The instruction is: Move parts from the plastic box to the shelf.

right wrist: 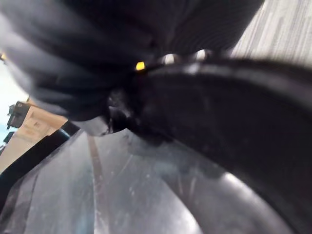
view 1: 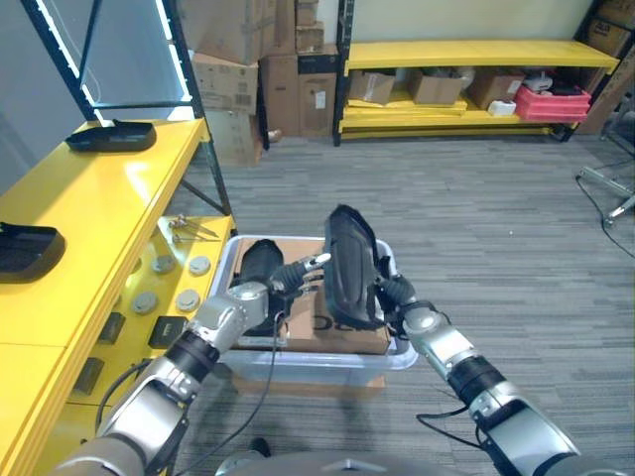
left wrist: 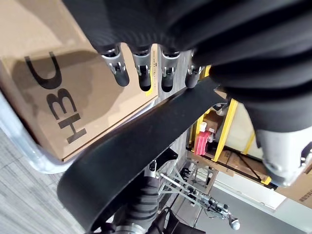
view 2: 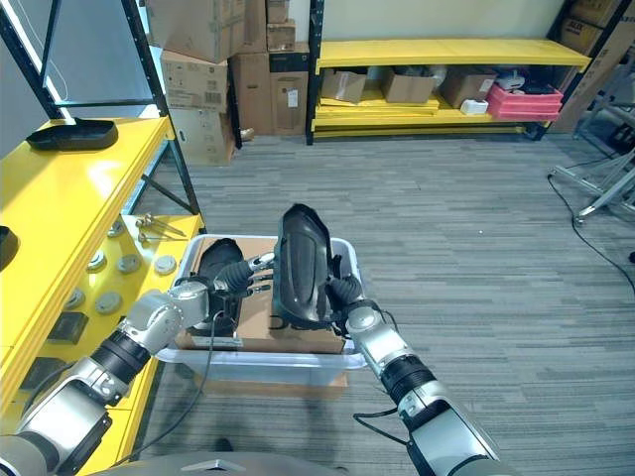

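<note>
large dark block letters are printed on the flat brown cardboard [left wrist: 58,73] that lies in the plastic box [view 1: 317,365]. in the left wrist view they show as a short row of heavy characters running along the sheet. from the head views the same lettering lies on the cardboard's near side, partly hidden behind the black part [view 1: 349,268]. the stacked brown cartons [view 1: 233,74] by the far wall carry small dark print and a pale label [view 1: 319,99], all too small to read. another carton [left wrist: 300,192] in the left wrist view bears a small printed label, likewise too small to make out.
</note>
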